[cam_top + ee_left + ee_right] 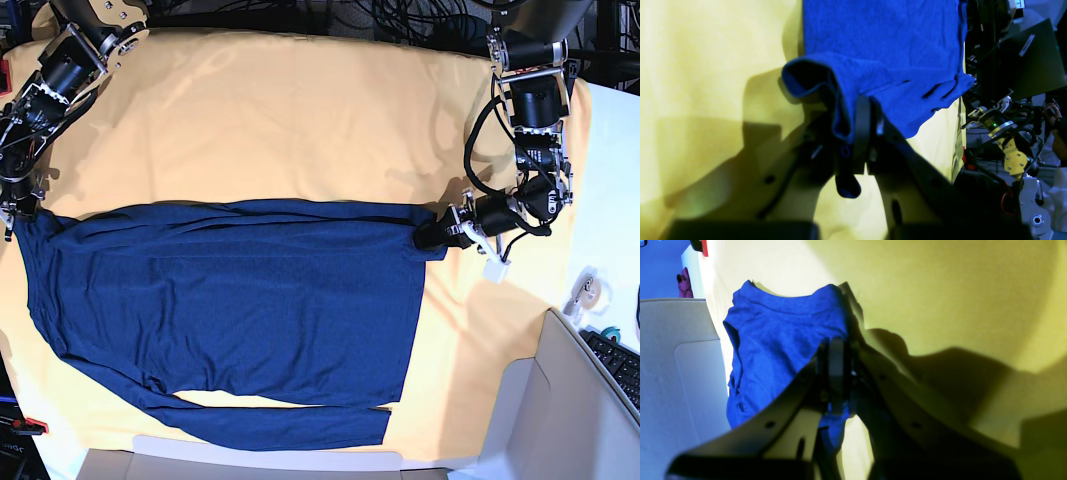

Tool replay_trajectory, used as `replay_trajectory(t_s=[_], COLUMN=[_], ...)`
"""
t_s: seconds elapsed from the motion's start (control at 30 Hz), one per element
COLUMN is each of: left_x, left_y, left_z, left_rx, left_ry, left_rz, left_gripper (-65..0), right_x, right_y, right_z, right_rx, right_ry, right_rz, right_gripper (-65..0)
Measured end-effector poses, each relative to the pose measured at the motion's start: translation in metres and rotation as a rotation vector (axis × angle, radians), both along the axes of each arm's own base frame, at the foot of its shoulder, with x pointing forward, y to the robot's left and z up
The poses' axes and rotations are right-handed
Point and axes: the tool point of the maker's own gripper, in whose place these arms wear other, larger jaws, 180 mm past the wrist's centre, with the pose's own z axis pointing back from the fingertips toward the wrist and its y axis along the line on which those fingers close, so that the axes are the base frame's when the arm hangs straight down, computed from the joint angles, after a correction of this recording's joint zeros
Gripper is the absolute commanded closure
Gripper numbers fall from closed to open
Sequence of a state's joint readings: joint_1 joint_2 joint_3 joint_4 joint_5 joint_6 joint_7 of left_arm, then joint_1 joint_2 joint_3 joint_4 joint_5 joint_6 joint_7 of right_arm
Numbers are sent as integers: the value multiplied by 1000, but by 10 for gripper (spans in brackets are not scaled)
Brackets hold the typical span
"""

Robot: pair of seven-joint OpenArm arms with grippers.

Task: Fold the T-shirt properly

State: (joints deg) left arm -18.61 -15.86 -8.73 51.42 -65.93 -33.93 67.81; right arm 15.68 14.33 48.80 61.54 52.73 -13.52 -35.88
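Close in, the left gripper [862, 140] has its jaws pinched tight on an edge of the shirt [880, 50], a small tongue of cloth poking out below the fingers. The right gripper [836, 373] is likewise clamped on a bunched bit of the shirt near what looks like the neck band.

From the base view, the two grips sit at opposite ends of the shirt's upper edge: the left gripper at the hem corner on that view's right, the right gripper at the far left by the table's border. This reads as the preparation for a fold, both corners taken and the edge drawn taut between them. The next move likely calls for holding both ends low and drawing that edge outward to spread the shirt, keeping the tension even so the cloth does not sag or slip.

The shirt lies spread across the yellow cloth [300, 110], mostly flat, dark blue and plain, with one sleeve along the near edge and soft creases running lengthwise.
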Motion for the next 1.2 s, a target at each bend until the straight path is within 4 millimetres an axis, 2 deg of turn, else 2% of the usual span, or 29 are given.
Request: replay_trajectory(t_s=[0.17, 0.4, 0.47, 0.57, 0.73, 0.87, 1.07, 1.2], left_x=[-2, -33, -38, -43, -69, -83, -103, -119], left_y=[1, 19, 25, 30, 44, 58, 72, 86], left_z=[-1, -1, 3, 7, -7, -13, 1, 2], left_rx=[2, 114, 142, 166, 203, 234, 287, 323], left_ry=[0, -20, -35, -54, -5, 26, -14, -6], left_rz=[1, -48, -53, -60, -70, -72, -63, -37], left_gripper=[0, 0, 0, 0, 0, 0, 0, 0], right_x=[-2, -13, -21, -35, -54, -78, -106, -134], right_y=[4, 31, 32, 23, 19, 22, 9, 17], right_z=[-2, 4, 7, 19, 39, 27, 29, 13], right_rx=[5, 27, 8, -56, -142, -109, -111, -54], right_ry=[0, -12, -4, 6, 3, 31, 53, 98], right_rz=[23, 89, 101, 93, 114, 125, 144, 161], right_gripper=[0, 0, 0, 0, 0, 0, 0, 0])
